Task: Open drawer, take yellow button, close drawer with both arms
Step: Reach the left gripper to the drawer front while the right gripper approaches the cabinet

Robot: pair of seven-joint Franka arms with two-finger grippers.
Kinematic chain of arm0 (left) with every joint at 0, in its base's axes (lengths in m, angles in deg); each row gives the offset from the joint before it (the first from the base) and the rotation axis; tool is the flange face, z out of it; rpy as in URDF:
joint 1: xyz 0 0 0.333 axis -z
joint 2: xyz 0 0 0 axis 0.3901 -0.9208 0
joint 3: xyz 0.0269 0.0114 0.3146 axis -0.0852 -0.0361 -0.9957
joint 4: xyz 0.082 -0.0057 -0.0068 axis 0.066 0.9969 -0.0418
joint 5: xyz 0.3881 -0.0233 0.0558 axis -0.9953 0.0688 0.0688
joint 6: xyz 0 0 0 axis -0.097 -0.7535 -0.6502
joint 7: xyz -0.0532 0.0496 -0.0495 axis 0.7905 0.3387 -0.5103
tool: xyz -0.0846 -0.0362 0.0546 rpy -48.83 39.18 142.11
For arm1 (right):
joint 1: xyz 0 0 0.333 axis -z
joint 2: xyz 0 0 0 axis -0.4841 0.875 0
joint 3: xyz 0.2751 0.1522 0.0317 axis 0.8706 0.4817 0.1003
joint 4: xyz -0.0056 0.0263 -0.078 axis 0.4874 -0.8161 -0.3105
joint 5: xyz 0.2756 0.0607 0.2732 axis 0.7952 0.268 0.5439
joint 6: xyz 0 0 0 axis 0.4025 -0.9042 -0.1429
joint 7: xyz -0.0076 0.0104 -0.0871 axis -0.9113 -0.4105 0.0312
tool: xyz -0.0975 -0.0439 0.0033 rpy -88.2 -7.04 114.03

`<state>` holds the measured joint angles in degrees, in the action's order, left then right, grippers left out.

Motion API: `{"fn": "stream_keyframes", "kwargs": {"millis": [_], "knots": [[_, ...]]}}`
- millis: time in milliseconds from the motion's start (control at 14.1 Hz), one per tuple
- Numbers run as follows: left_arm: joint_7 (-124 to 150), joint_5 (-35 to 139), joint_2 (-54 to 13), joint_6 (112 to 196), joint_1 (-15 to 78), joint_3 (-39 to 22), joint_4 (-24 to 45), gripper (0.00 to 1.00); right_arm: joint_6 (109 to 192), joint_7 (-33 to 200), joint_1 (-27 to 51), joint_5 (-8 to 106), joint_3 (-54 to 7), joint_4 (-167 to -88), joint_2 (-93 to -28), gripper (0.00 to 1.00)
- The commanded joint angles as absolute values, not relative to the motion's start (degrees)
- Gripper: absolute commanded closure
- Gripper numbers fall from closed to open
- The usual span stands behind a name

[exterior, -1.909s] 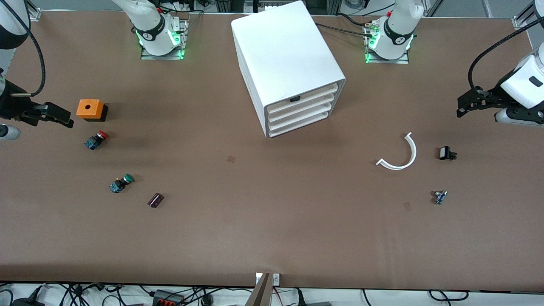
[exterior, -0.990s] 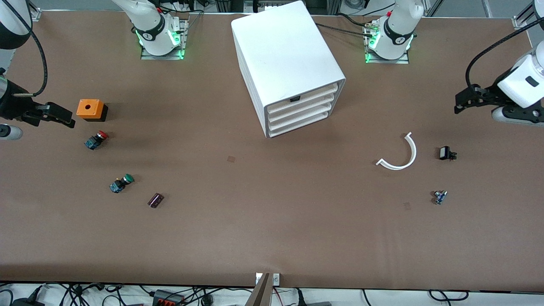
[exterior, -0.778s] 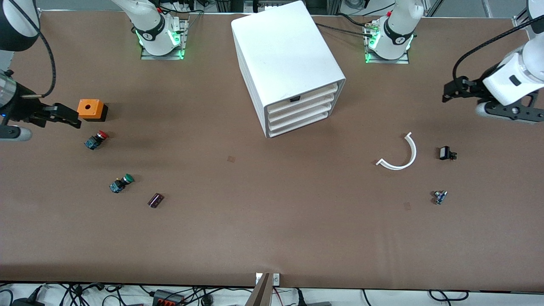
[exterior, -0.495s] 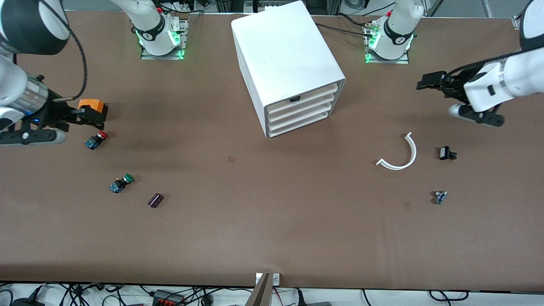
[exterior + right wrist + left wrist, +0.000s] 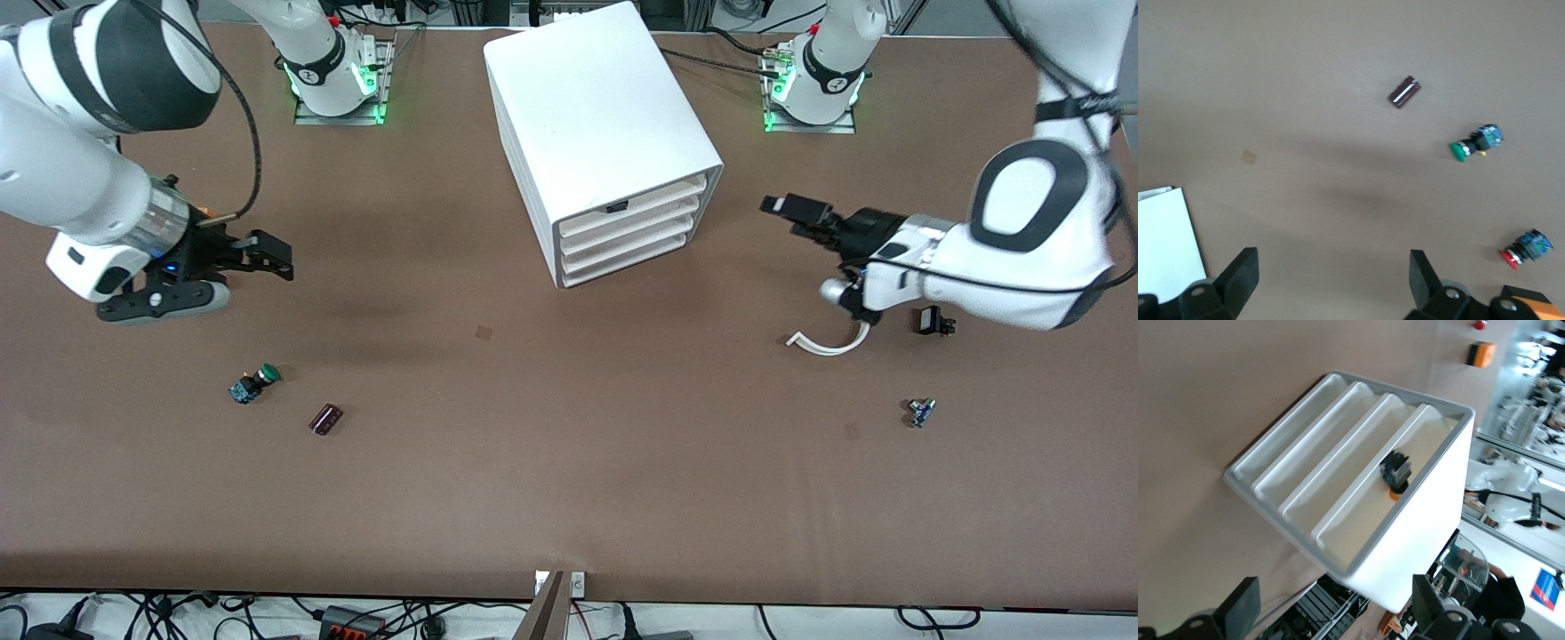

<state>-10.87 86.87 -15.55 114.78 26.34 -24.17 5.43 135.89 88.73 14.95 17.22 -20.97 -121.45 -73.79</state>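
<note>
- Drawer [image 5: 633, 205]: uppermost of four alike shallow white trays in the cabinet [image 5: 594, 116]; sits flush with the three below, closed. In the left wrist view the drawer [image 5: 1405, 480] shows its front with the dark part at its middle.
- Button [image 5: 1395, 470]: seen clearly only in the left wrist view, a dark blue block with a bit of orange beneath, at the front of the top drawer. Whether it lies inside or on the face cannot be told.
- Left gripper [image 5: 800, 212]: in the air over the bare table between the cabinet front and the white curved strip [image 5: 827, 345]; fingers spread apart, nothing between them.
- Right gripper [image 5: 267, 253]: over the table toward the right arm's end, near the orange box [image 5: 1528, 297]; fingers apart, nothing held.
- Red-capped button [image 5: 1525, 247]: on the table just beside the orange box, visible in the right wrist view.
- Green-capped button [image 5: 253, 383]: nearer the front camera than the right gripper.
- Dark cylinder [image 5: 325, 419]: near the green-capped button.
- Small black part [image 5: 932, 320] and small blue part [image 5: 920, 412]: toward the left arm's end.
</note>
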Motion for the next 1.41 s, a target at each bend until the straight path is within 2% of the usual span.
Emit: {"fn": "stream_keyframes", "kwargs": {"millis": [0,71,424,707,848,990,1202,1273,1343], "knots": [[-21.6,92.4,-18.8,119.2,28.7,-23.1,7.0,0.0,136.5,88.7,11.6,17.8,-21.3,-119.9,-72.9,0.0],[-28.1,95.2,-20.2,120.1,28.8,-22.5,8.7,0.03,136.4,88.6,11.4,17.8,-21.3,-118.2,-71.9,0.0],[-41.0,104.2,-22.5,120.2,28.8,-19.7,16.5,0.39,136.7,88.7,9.0,17.6,-21.3,-116.8,-70.0,0.0],[-44.9,104.7,-23.6,120.2,28.8,-19.3,19.1,0.41,139.1,88.7,7.3,17.5,-21.3,-116.6,-69.7,0.0],[-47.1,105.9,-23.9,120.4,28.8,-18.3,20.7,0.44,140.1,88.7,7.2,17.7,-21.3,-116.5,-69.2,0.0],[-47.6,107.5,-23.9,120.6,29.4,-18.1,22.4,0.51,140.1,88.7,7.1,17.8,-21.3,-115.5,-68.5,0.0],[-47.8,107.9,-23.7,122.9,30.3,-17.3,25.0,0.53,140.1,88.7,4.9,17.7,-21.3,-112.8,-66.8,0.0],[-49.1,107.9,-23.6,124.5,30.3,-16.4,25.7,0.59,140.1,88.7,4.5,17.7,-21.3,-111.8,-66.1,0.0],[-49.4,107.9,-23.6,124.6,30.3,-16.1,25.8,0.72,140.1,89.3,4.3,17.7,-21.3,-111.1,-65.4,0.0]]}}
